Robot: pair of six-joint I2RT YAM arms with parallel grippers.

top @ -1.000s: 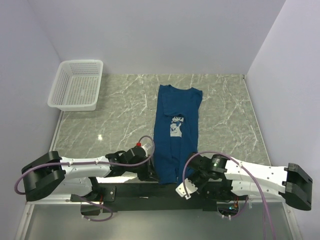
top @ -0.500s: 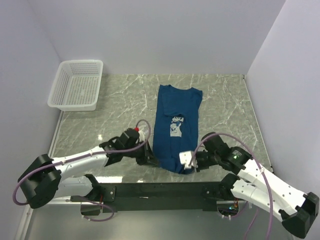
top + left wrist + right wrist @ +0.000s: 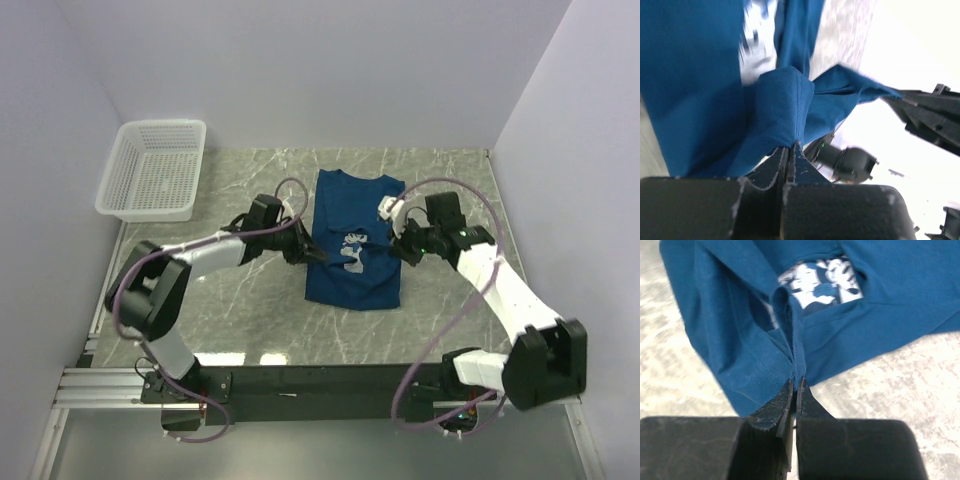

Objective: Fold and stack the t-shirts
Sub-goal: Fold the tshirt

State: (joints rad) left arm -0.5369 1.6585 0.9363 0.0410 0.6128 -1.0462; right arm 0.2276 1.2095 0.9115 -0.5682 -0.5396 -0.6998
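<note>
The dark blue t-shirt [image 3: 355, 285] lies lengthwise at the middle of the marble table [image 3: 230, 300]. Its far edge is toward 12 o'clock, close to the back wall, and its near edge is a straight fold toward 6 o'clock. Its pale print [image 3: 350, 245] shows about halfway along.

At the shirt's 9 o'clock edge the left gripper [image 3: 308, 254] has its jaws pressed together on a pinch of blue cloth. The left wrist view shows the fabric rising in a peak to the fingertips [image 3: 790, 147]. At the 3 o'clock edge the right gripper [image 3: 397, 247] is likewise clamped tight on the shirt, nipping a stitched hem [image 3: 795, 385] with the print just beyond it. Cloth stretches across between the two grips.

Bare marble lies open at 6 o'clock, between the fold and the arm bases. A narrower strip runs at 3 o'clock toward the side wall. At 9 o'clock the table is bare out to the white mesh basket [image 3: 145, 210], which sits well apart in the 10 o'clock corner.
</note>
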